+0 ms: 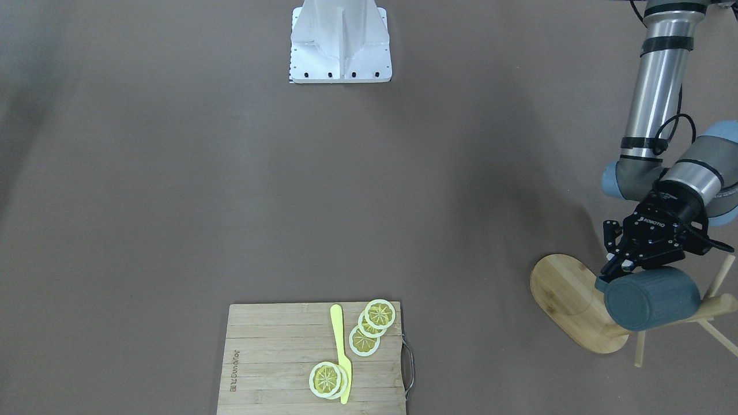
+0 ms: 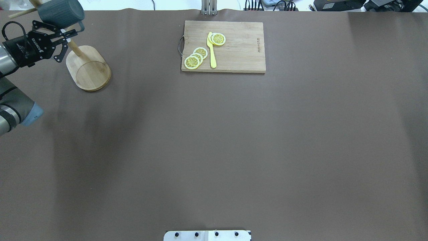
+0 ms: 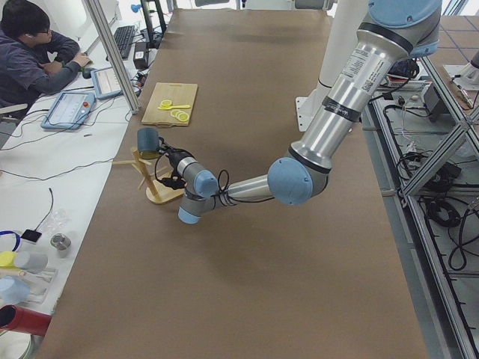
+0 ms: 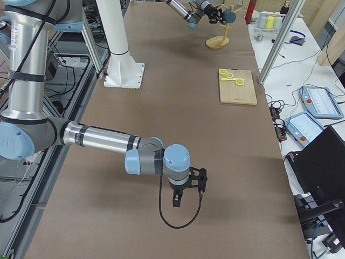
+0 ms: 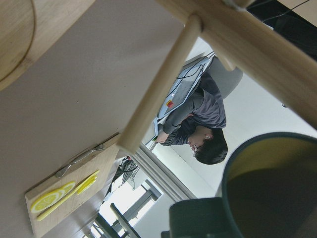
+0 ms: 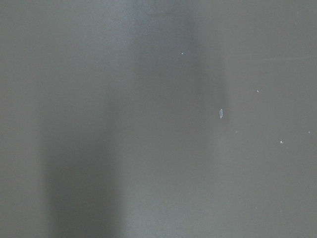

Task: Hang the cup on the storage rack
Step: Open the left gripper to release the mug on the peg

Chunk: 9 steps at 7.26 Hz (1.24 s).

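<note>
The dark teal cup (image 1: 651, 297) lies on its side in the air at the top of the bamboo storage rack (image 1: 568, 300), close to its post and pegs. My left gripper (image 1: 618, 268) is shut at the cup's handle side and holds it. In the overhead view the cup (image 2: 60, 11) is above the rack's post (image 2: 75, 50) and oval base (image 2: 88, 68). The left wrist view shows the cup's olive inside (image 5: 270, 193) at the lower right, with a peg (image 5: 158, 84) up and left of it. I cannot tell whether the handle is over a peg. My right gripper (image 4: 186, 195) hangs low over bare table, and it is open.
A rectangular bamboo cutting board (image 2: 234, 50) with lemon slices (image 2: 195, 57) and a yellow knife (image 2: 211, 50) lies at the table's far middle. The robot's base plate (image 1: 340, 40) is at the robot's side. An operator (image 3: 30, 52) sits beyond the table's far edge.
</note>
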Available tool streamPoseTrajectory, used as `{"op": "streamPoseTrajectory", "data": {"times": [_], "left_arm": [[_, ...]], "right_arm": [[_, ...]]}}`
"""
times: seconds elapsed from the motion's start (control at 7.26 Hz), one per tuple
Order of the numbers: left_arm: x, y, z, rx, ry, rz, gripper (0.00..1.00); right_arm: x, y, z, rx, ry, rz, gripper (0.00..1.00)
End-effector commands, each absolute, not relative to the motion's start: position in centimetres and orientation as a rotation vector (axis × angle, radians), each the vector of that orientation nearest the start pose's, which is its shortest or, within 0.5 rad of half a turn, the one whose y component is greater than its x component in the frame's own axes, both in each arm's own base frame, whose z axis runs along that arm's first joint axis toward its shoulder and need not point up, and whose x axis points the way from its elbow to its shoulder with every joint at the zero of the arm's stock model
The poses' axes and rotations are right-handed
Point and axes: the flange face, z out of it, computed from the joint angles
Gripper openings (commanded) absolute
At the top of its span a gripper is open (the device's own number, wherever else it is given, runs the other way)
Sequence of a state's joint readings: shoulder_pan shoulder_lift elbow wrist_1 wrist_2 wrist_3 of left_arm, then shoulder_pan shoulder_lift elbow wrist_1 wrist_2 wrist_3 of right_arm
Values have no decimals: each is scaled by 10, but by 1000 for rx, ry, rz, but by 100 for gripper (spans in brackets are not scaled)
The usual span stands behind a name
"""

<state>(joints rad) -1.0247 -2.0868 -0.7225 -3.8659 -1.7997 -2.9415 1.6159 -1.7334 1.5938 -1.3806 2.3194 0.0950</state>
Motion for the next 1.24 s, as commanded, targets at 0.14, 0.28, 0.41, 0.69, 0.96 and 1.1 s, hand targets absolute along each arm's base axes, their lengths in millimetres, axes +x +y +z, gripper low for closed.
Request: {"op": "streamPoseTrajectory", "data": {"times": [0.14,0.28,0.41,0.69,0.96,1.1], "left_arm": [[232,-597,529,-543,2150,-1269,99],[229,-592,534,-541,2153,-1265,99],[226,-587,536,-542,2171,-1244,99],[211,-564,525,-536,2227,-1171,99],[193,-543,507,-512,2282,-1095,99],[184,-537,496,-510,2287,-1044,99]], "right_arm": [[85,-419,705,28,-750,116,100],[84,-419,705,28,-750,115,100],[85,-420,705,28,-750,116,100],[85,-420,704,30,-750,115,100],[85,-420,705,30,-748,116,100],[85,-421,704,31,-748,115,100]]}}
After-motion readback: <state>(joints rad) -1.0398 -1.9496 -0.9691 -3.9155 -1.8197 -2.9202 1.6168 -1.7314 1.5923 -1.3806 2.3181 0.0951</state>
